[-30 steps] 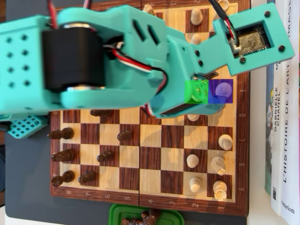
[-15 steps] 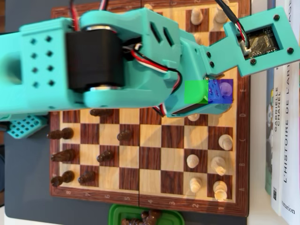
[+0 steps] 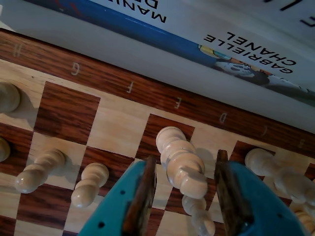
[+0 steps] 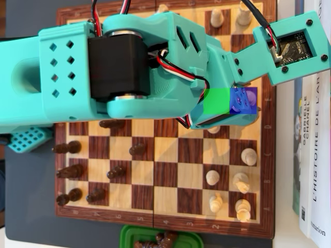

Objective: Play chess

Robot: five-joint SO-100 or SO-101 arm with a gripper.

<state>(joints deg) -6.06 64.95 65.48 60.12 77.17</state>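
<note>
Your jaws stand parted, one teal finger on each side of a pale wooden piece (image 3: 183,164), and in the wrist view a clear gap shows between each dark pad (image 3: 142,196) and the wood, so nothing is clamped. That piece has a rounded head and a ribbed, turned body, cream-coloured with a light sheen; which rank of piece it is you cannot tell from this angle. It sits on a dark square, near the board (image 3: 147,91) edge by the letter E. A second small pale piece (image 3: 199,216) shows just below it between the fingers.

To its left in the wrist view stand two pale pawns (image 3: 87,184), and more pale pieces crowd the right edge. Beyond the border lie books (image 3: 236,37), one spine reading GABRIELLE CHANEL.

From overhead, your teal arm (image 4: 155,67) covers the upper board, with the gripper (image 4: 230,101) over the right side. Dark pieces (image 4: 70,170) stand at the left; a green tray (image 4: 129,237) sits at the bottom edge.
</note>
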